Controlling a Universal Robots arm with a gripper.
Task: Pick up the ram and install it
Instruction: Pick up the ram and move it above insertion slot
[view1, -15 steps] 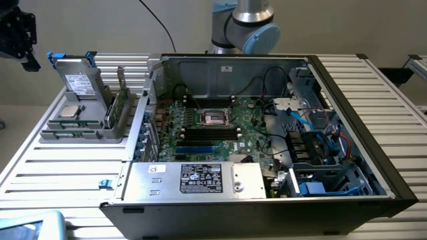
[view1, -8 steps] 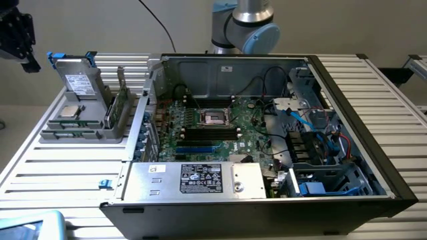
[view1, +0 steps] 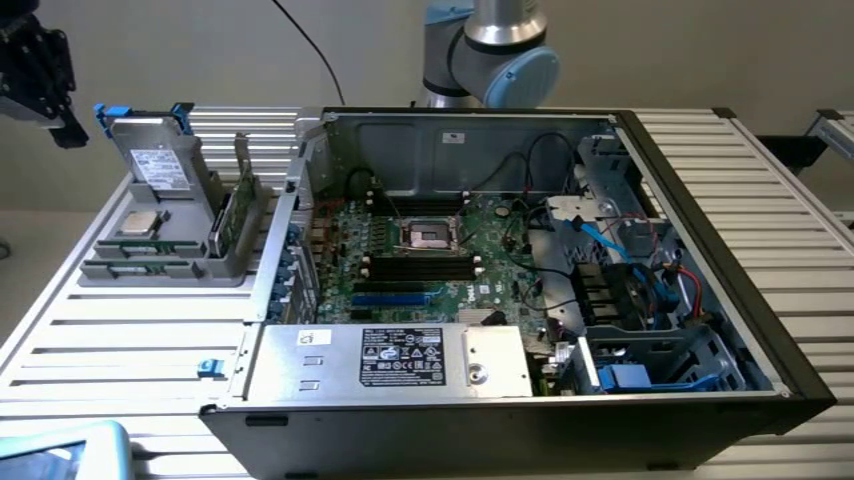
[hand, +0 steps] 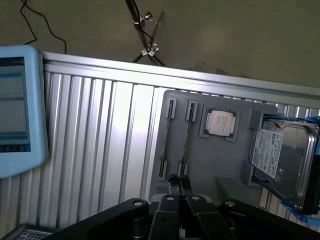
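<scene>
Exterior view first: the claw is being held up high at the exterior view's left, above the far corner of the grey parts tray and clear of everything on it. The ram is being stood on edge in the tray's slotted front side. That's probably so its top edge is being offered up for a pinch from above. A hard drive is being propped upright at the back of the same tray, and a CPU is being cradled flat in its pocket. Inside the case, the motherboard is being left exposed, with the black memory slots looking unfilled. So the install isn't done, by the look of it.

Wrist view: the tray is being looked down on, and the claw is being shown with its fingertips pressed together and nothing pinched between them. The ram is being seen edge-on as a thin line in its slot, just past the fingertips, so it's not picked up yet. The CPU and hard drive are sitting alongside it, and a tablet is lying on the ribbed surface, well apart from the tray.
</scene>
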